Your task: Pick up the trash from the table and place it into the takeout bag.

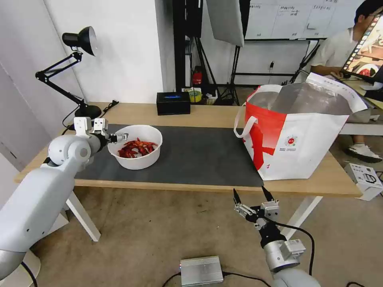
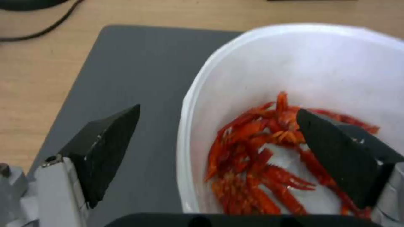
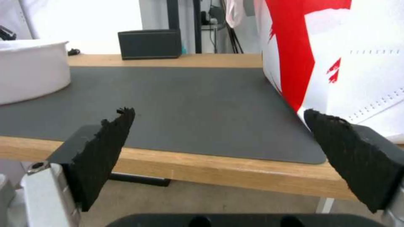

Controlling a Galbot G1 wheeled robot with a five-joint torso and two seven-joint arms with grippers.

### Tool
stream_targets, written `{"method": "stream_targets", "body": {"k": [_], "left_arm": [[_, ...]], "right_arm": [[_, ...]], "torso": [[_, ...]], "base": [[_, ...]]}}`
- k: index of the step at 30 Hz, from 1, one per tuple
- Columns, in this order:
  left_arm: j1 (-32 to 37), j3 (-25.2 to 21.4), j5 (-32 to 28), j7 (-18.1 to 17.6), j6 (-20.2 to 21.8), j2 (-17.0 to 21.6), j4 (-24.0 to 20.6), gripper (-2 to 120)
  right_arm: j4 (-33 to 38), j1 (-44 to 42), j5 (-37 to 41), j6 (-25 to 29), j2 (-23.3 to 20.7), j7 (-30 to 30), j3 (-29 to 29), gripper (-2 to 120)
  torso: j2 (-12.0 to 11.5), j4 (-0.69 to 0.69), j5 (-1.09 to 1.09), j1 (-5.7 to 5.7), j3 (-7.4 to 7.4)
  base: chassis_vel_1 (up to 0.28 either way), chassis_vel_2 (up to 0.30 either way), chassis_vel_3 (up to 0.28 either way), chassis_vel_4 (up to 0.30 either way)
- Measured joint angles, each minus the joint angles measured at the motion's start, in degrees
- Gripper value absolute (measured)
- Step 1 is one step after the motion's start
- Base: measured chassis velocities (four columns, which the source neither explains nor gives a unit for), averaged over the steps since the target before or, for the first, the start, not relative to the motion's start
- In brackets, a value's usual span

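Note:
The trash I see is a white round bowl [image 1: 137, 153] of red crayfish shells [image 2: 257, 157], standing on the left part of the dark grey mat [image 1: 199, 155] on the table [image 1: 207, 116]. My left gripper [image 1: 121, 137] is open and straddles the bowl's left rim [image 2: 189, 104]: one finger [image 2: 105, 148] hangs outside over the mat, the other [image 2: 336, 151] inside above the shells. At the table's right end stands the red-and-white takeout bag [image 1: 295, 135], its top open. My right gripper [image 1: 249, 190] is open and holds nothing, in front of the table's front edge near the bag [image 3: 358, 63].
A black desk lamp [image 1: 79, 40] stands at the back left corner and a small black box [image 1: 172, 103] at the back edge. On the floor lie a silver box [image 1: 200, 270] near my base and a white carton [image 1: 365, 179] to the right.

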Motion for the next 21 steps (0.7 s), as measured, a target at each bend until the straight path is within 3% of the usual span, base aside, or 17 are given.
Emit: {"method": "stream_targets", "body": {"k": [21], "left_arm": [[2.05,0.11,2.94,4.17,-0.30,0.56,0.65,100]], "right_arm": [[0.00,0.00,0.00,0.00,0.00,0.00,0.00,100]], "torso": [[0.00,0.00,0.01,-0.01,0.00]], "base": [[0.000,0.000,0.000,0.000]]}}
